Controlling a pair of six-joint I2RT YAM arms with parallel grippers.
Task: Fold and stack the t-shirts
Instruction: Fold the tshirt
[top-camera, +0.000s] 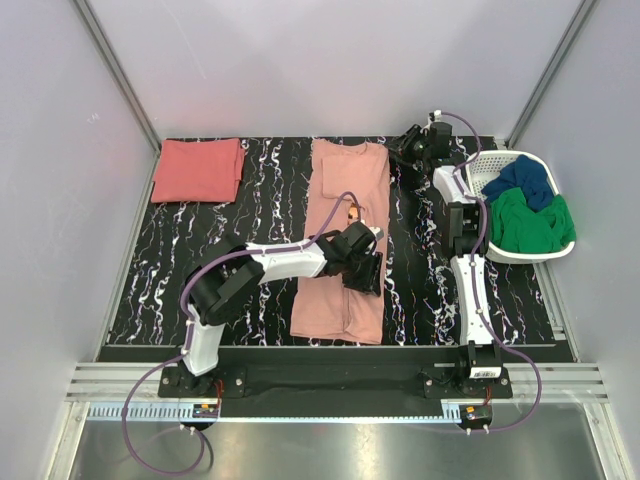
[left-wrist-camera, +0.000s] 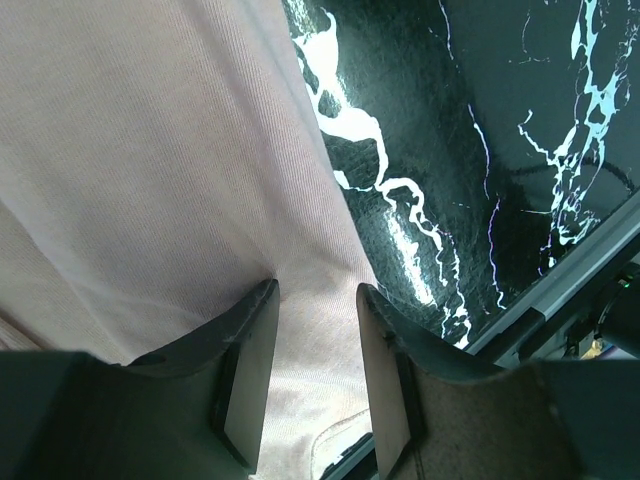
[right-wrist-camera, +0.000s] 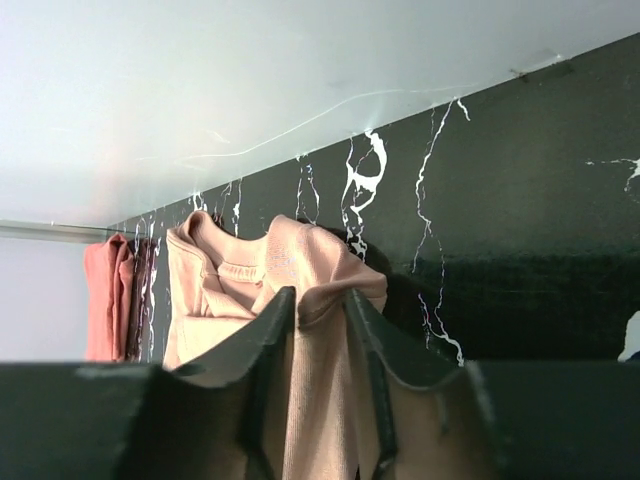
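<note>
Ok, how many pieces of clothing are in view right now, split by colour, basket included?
Pale pink shirt, on the table: 1
Coral-red shirt, folded at the far left: 1
Blue garment, in the basket: 1
Green garment, in the basket: 1
Total: 4

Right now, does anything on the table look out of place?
Nothing looks spilled or damaged. The pink shirt lies mid-table as a long, half-folded strip; the red shirt sits folded at the far left corner.
</note>
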